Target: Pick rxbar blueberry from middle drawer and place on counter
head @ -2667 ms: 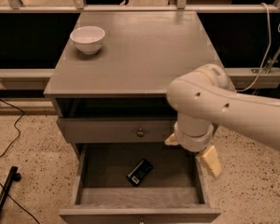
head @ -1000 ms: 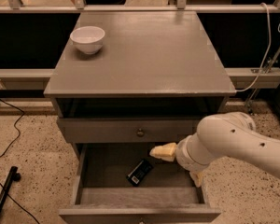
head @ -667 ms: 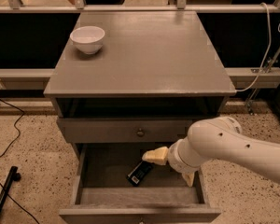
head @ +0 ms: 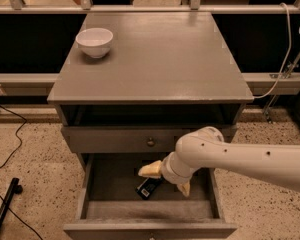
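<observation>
gripper low in the open grey wooden middle drawer at 6 o'clock, jaws released, spread to straddle the small flat black wrapped rxbar blueberry on the drawer floor. white ceramic bowl at 11 o'clock on the grey wooden tabletop. brass-knobbed upper drawer likely crowds the lift.

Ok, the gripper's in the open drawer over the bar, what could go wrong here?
The gripper hangs in the lower drawer, fingers spread. The snack bar lies flat on the drawer floor, partly hidden beneath it, so closing may just push it aside. On lifting out, the arm could knock the upper drawer front close above.
</observation>
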Controlling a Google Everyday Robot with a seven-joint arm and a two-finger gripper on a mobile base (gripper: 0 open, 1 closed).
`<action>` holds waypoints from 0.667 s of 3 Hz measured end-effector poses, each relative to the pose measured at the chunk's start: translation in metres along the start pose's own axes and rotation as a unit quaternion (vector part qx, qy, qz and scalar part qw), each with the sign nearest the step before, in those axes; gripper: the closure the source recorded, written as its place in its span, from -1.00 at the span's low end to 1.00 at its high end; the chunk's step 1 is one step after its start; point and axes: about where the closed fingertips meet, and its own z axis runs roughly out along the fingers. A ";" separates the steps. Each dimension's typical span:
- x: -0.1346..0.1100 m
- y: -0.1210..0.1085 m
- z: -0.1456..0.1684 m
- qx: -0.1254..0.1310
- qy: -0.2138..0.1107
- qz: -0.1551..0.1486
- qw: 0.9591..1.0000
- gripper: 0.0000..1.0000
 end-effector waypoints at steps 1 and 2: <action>0.007 -0.010 0.043 0.009 -0.022 0.009 1.000 -1.00; 0.013 -0.008 0.084 -0.007 -0.028 0.023 0.999 -1.00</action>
